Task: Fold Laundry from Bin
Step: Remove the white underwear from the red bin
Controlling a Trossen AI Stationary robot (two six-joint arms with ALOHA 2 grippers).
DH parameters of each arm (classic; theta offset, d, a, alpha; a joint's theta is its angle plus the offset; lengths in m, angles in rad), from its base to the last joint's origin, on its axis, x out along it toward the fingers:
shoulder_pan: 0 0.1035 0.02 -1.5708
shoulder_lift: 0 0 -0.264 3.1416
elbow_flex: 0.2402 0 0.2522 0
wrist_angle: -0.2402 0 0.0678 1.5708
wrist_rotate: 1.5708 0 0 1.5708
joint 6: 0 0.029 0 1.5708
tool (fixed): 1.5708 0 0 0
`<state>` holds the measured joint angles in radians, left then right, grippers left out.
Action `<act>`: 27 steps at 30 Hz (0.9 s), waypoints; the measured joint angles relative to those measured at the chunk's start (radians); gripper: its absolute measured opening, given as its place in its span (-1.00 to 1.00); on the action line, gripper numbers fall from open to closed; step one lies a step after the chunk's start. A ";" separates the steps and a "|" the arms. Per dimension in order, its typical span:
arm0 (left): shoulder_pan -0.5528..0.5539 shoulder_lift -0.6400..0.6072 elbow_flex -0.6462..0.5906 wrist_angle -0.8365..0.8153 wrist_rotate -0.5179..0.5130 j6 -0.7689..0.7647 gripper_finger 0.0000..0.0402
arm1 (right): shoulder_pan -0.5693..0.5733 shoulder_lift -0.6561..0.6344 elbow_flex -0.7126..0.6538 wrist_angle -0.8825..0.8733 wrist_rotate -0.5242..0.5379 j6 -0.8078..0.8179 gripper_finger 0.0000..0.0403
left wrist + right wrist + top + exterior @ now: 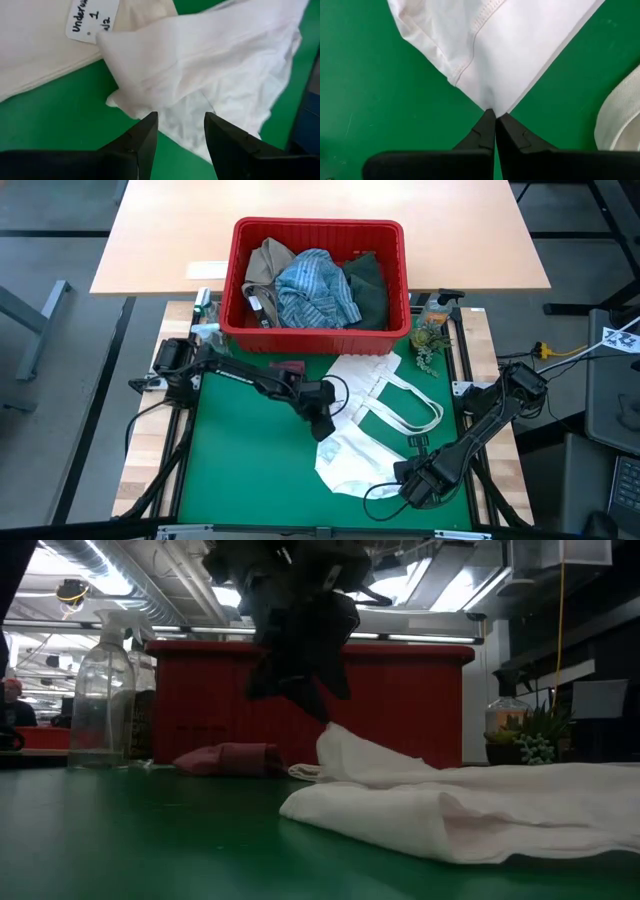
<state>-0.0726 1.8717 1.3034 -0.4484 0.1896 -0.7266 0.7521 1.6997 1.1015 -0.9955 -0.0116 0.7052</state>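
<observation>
The red bin (318, 275) stands at the mat's far edge and holds a tan garment (266, 265), a blue-white striped shirt (316, 288) and a dark green garment (369, 285). A small maroon cloth (290, 367) lies on the green mat near the bin. A small white cloth (350, 455) lies crumpled on the mat. My left gripper (180, 132) is open just above the cloth's far-left raised fold (335, 740); I cannot tell whether it touches. My right gripper (495, 117) is shut on the cloth's near-right corner. My right gripper pinches a pointed corner of the white cloth (490, 102) between its two fingertips, only at their free ends. The fingers come low from the table's near right side. The rest of the cloth lies spread on the mat beyond the fingers, its stitched hem (470, 55) showing.
A flat white tote bag (385, 385) with loop handles lies between the bin and the white cloth, with a handwritten paper label (92, 20) on it. A spray bottle (100, 690) stands at the far left and a small plant (428, 340) at the far right.
</observation>
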 joint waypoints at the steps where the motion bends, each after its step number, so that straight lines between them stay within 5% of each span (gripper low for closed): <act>1: 0.008 0.000 0.007 -0.017 0.019 0.006 -0.23 | 0.000 0.000 0.000 0.000 0.000 0.000 -0.97; 9: 0.077 -0.001 0.014 -0.030 0.010 0.031 -0.23 | 0.000 0.000 0.000 0.000 0.000 0.000 -0.97; 18: 0.095 -0.001 -0.001 0.000 -0.218 -0.003 -0.23 | 0.000 0.000 0.000 0.001 0.000 0.000 -0.97; 27: 0.059 0.000 -0.038 0.060 -0.222 -0.030 -0.23 | 0.000 0.000 0.000 0.001 0.000 -0.001 -0.97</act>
<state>-0.0134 1.8713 1.2652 -0.3881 -0.0322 -0.7567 0.7522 1.6997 1.1015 -0.9947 -0.0116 0.7039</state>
